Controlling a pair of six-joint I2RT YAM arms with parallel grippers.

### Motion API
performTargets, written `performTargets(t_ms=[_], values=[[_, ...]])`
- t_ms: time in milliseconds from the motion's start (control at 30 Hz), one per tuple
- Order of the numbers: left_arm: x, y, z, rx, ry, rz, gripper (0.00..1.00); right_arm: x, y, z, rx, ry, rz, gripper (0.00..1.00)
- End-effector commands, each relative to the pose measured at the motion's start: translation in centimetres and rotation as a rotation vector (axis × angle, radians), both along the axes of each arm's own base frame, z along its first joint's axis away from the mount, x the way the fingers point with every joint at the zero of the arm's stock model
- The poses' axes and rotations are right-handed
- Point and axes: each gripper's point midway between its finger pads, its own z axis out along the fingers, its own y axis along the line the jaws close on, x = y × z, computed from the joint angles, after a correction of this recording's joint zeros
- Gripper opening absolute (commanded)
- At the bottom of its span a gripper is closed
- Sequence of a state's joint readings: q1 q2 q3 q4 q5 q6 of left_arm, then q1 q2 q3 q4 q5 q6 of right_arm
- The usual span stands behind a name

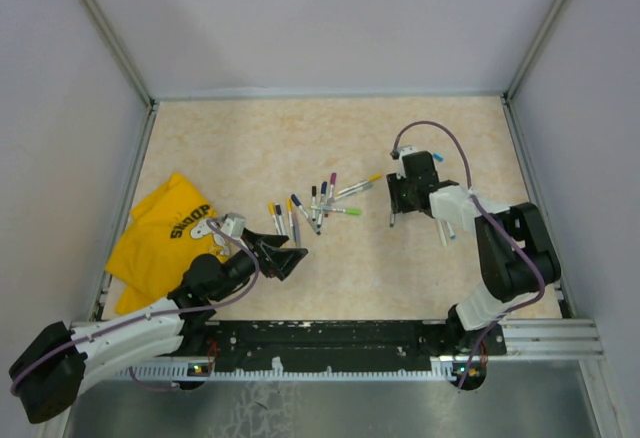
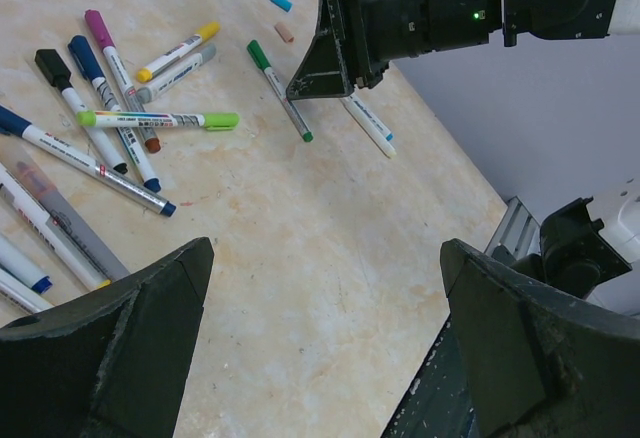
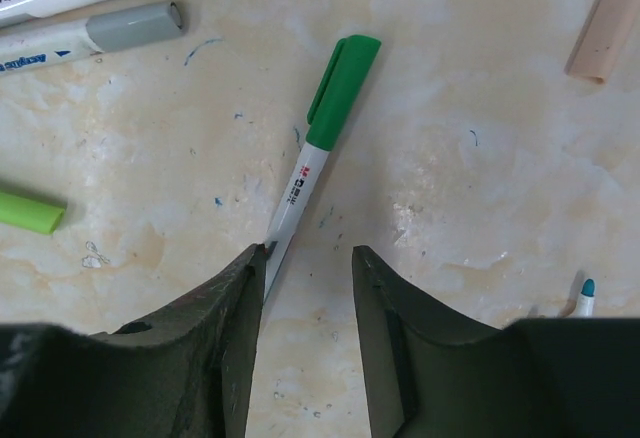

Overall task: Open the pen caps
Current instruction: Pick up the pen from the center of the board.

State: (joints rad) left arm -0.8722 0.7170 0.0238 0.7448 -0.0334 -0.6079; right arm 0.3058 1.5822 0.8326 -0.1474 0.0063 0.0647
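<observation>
The right gripper [image 3: 308, 258] sits low at the bottom of the right wrist view. Its two fingers are partly apart. The white end of a green pen [image 3: 300, 173] reaches into the gap, right by the finger on the left of the frame. The fingers are not squeezing it yet. The green cap [image 3: 342, 83] is on and points to the top of the frame.

The left gripper [image 2: 325, 288] is wide open and holds nothing.

A peach cap [image 3: 600, 33] lies loose at the upper right. A blue cap [image 2: 281, 2] lies loose near the top of the left wrist view. So I think a few pens are done. The pile of pens [image 1: 312, 208] in the middle of the top view mostly has caps on. Most of the job is left.
</observation>
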Motion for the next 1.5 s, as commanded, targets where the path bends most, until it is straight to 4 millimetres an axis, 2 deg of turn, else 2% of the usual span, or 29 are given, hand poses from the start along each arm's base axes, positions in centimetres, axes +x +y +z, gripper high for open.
performTargets(t_ms=[0,133,400,733,1467], values=[[-0.2,-0.1,0.7,-0.032,-0.011,-0.011,0.99,2.5,0.9,2.3,0.009,-0.105,-0.009,0.39],[-0.2,-0.1,0.7,-0.034,-0.011,-0.013,0.99,2.3,0.8,2.0,-0.004,-0.093,0.001,0.35],[-0.2,-0.1,0.8,-0.036,-0.008,-0.015,0.99,1.9,1.4,1.5,0.016,-0.062,0.03,0.35],[-0.3,-0.3,0.6,-0.031,-0.003,-0.021,0.99,1.6,1.0,0.7,-0.015,-0.034,0.037,0.35],[-0.3,-0.5,0.6,-0.03,0.008,-0.028,0.99,1.3,-0.1,0.8,-0.078,-0.023,0.035,0.28]])
